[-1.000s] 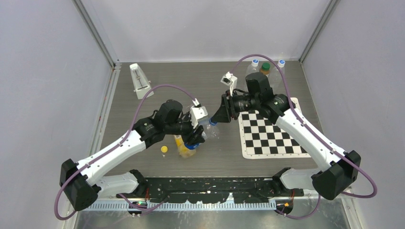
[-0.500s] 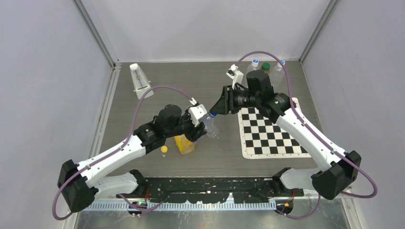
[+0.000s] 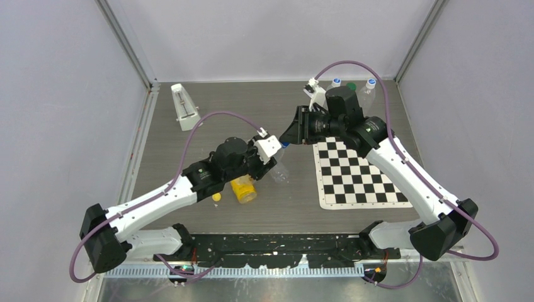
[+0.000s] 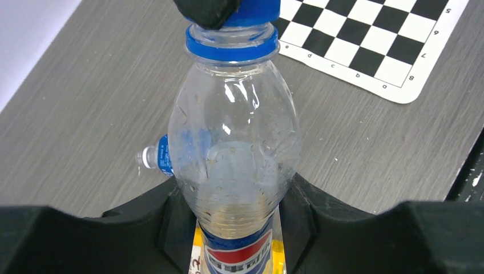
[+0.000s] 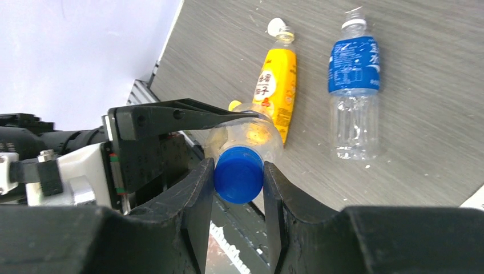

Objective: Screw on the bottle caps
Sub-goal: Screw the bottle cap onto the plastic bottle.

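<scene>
Mid-table, left gripper (image 4: 234, 220) is clamped round the bottle (image 4: 234, 131) body, neck toward right gripper (image 5: 238, 171), which is closed tight on blue cap (image 5: 238, 177) at the mouth. Below lie yellow bottle (image 5: 275, 85), white cap (image 5: 277, 24) at its neck, and a clear bottle (image 5: 354, 85). Yellow cap (image 3: 216, 197) is beside left arm. Mat (image 3: 359, 179) is just right; open tabletop (image 3: 208, 100) left and back.

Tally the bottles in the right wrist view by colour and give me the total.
Yellow bottle: 1
Clear bottle: 2 (blue-label bottle lying flat; capped bottle under the blue cap)
Total: 3
</scene>
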### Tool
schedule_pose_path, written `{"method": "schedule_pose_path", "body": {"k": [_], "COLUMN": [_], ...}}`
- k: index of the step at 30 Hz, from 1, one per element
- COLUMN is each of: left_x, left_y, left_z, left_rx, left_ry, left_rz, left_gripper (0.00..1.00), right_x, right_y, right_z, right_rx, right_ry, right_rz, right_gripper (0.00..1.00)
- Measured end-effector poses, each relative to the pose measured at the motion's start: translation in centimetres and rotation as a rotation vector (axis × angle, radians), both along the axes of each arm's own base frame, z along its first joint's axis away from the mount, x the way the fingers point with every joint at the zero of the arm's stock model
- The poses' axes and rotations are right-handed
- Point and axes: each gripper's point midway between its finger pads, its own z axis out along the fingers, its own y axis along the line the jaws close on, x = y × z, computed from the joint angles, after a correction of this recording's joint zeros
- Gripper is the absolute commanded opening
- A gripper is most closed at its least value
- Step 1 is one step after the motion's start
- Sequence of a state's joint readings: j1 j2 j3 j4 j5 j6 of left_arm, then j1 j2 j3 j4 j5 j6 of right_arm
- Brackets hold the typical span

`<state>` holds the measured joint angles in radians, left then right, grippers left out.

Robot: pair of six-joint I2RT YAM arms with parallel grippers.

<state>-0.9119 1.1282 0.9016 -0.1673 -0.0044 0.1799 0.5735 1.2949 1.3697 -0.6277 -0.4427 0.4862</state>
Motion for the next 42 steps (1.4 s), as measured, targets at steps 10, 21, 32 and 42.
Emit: {"method": "schedule_pose_path", "body": {"k": [10, 21, 32, 42], "left_x": [0.0, 0.6, 2.3, 3.7], "left_y": [0.1, 0.0, -0.1, 0.5], "left_z": [0.3, 0.2, -0.8, -1.1], "left_rx": [0.053, 0.037, 0.131, 0.238], "left_ry": [0.026, -0.002, -0.093, -0.277], "left_rz": [0.002, 0.02, 0.054, 0.127], "left_gripper": [0.0, 0.0, 0.0, 0.0], "right_x": [0.0, 0.4, 1.7, 2.3], "right_y": [-0.5, -0.5, -0.8, -0.7], "right_z": [-0.1, -0.2, -1.6, -2.7], "right_rx": [-0.049, -0.038, -0.052, 0.008], "right_ry": [-0.035, 0.003, 0.091, 0.217], "right_rz": [0.026, -0.027, -0.153, -0.299], "right_gripper": [0.01, 0.0, 0.0, 0.0]}}
